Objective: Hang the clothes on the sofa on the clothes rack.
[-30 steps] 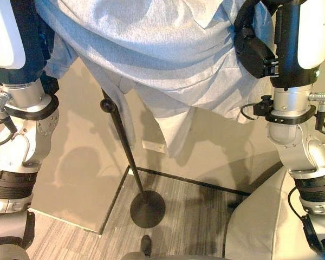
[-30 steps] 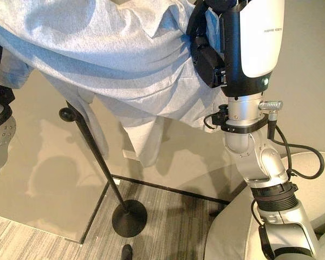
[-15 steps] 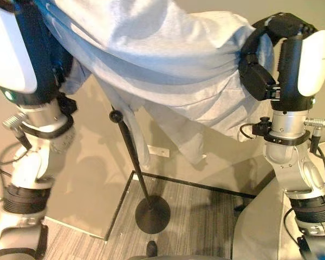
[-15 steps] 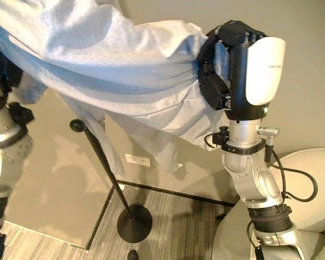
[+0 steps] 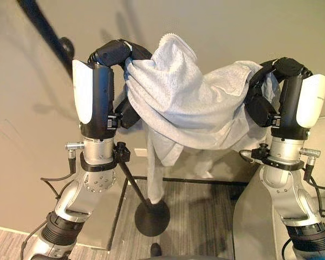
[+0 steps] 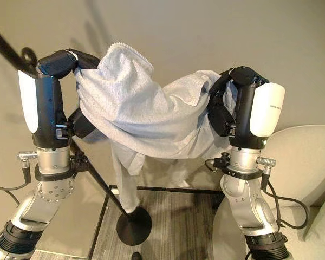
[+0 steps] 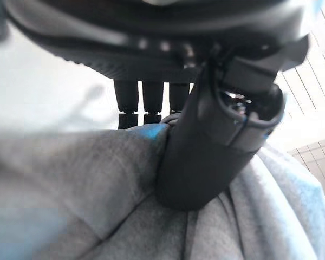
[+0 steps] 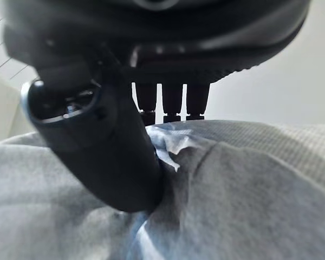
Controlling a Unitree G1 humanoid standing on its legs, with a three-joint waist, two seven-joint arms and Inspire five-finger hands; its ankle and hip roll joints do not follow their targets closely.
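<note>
A light grey garment hangs stretched between my two raised hands, its lower part drooping in front of the wall. My left hand is shut on one end, and in the left wrist view its thumb presses into the grey cloth. My right hand is shut on the other end, thumb pinching the cloth. The black clothes rack stands behind and below the garment, with a slanted pole, a round base and an upper arm at top left.
A beige sofa sits at the right, close to my right arm. A plain wall stands behind the rack. Grey striped floor lies around the rack's base.
The camera has tilted up, so the whole picture shifted. Both hands and the rack's upper arm have come into sight. My left arm has swung inward, nearer the pole, still holding the garment.
</note>
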